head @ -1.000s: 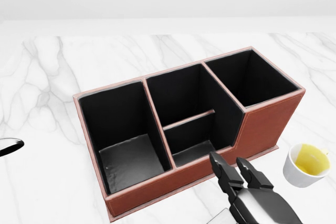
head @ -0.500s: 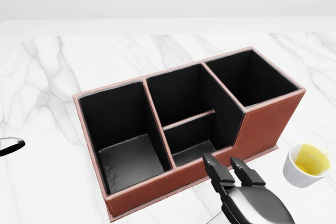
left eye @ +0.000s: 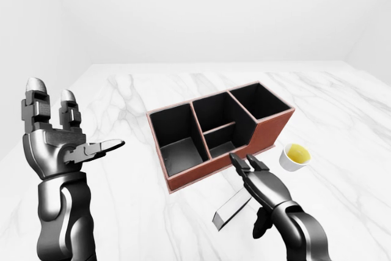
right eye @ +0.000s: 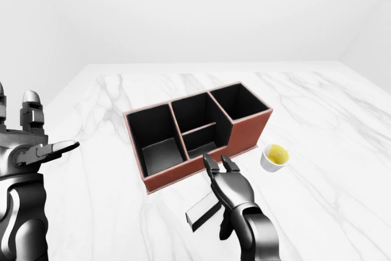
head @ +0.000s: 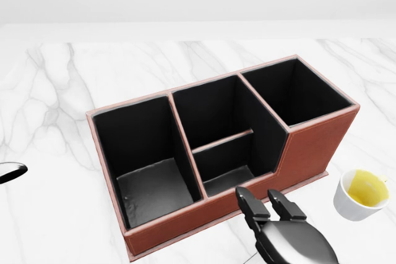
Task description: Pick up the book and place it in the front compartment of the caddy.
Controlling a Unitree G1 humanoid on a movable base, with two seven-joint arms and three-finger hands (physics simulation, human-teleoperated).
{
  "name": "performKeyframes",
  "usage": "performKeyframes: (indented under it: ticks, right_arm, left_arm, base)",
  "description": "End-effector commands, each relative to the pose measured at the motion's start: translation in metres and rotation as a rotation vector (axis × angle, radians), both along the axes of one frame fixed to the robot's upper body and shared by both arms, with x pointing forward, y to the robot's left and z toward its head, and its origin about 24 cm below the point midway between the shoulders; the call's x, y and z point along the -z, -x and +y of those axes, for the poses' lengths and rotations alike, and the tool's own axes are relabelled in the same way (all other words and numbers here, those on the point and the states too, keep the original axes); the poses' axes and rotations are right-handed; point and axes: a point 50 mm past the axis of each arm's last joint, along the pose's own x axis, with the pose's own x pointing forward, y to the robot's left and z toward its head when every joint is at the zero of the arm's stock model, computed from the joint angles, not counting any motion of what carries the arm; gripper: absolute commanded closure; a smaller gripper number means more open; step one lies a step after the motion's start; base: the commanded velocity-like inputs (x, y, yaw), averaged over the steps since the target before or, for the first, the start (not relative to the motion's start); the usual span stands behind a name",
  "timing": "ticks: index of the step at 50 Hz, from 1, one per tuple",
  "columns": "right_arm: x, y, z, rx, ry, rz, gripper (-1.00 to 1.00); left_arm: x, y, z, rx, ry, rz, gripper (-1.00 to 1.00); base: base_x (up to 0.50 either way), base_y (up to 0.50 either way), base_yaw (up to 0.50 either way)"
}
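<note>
The caddy (left eye: pixel 271 130) is a brown box with black compartments, standing on the white marble table (left eye: pixel 122 181); it fills the middle of the head view (head: pixel 315 146). The book (left eye: pixel 227 213) is a thin grey slab on the table just below the caddy in the left-eye view, partly hidden by my right hand. My right hand (left eye: pixel 247 164) is open, fingers stretched toward the caddy's low wall, above the book's right end; I cannot tell whether it touches the book. My left hand (left eye: pixel 79 117) is open and empty, raised at the far left.
A small white cup (left eye: pixel 295 156) with a yellow inside stands on the table right of the caddy, close to my right hand. The table's far edge meets a plain white wall.
In the head view my right hand has shifted a little left and down along the caddy's low wall. The caddy, cup and left hand have not moved.
</note>
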Motion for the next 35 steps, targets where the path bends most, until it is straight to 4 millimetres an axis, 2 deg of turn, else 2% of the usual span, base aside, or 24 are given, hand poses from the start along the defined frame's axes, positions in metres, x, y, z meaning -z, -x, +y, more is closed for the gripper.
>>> performKeyframes:
  ticks: [1, 19, 35]
  right_arm:
    - [0.002, -0.004, 0.002, -0.006, 0.05, 0.0, -0.98]
    - [-0.005, -0.016, 0.016, -0.036, 0.115, -0.054, -0.98]
    - [0.005, -0.02, 0.031, -0.092, 0.118, -0.019, -0.98]
  left_arm:
    - [-0.001, 0.001, 0.0, -0.001, -0.001, -0.006, -1.0]
    - [-0.002, 0.001, 0.0, 0.0, -0.001, -0.009, -1.0]
    - [-0.002, 0.001, 0.0, 0.001, 0.003, -0.011, -1.0]
  base:
    - [0.0, 0.0, 0.0]
    - [0.0, 0.0, 0.0]
    - [0.0, 0.0, 0.0]
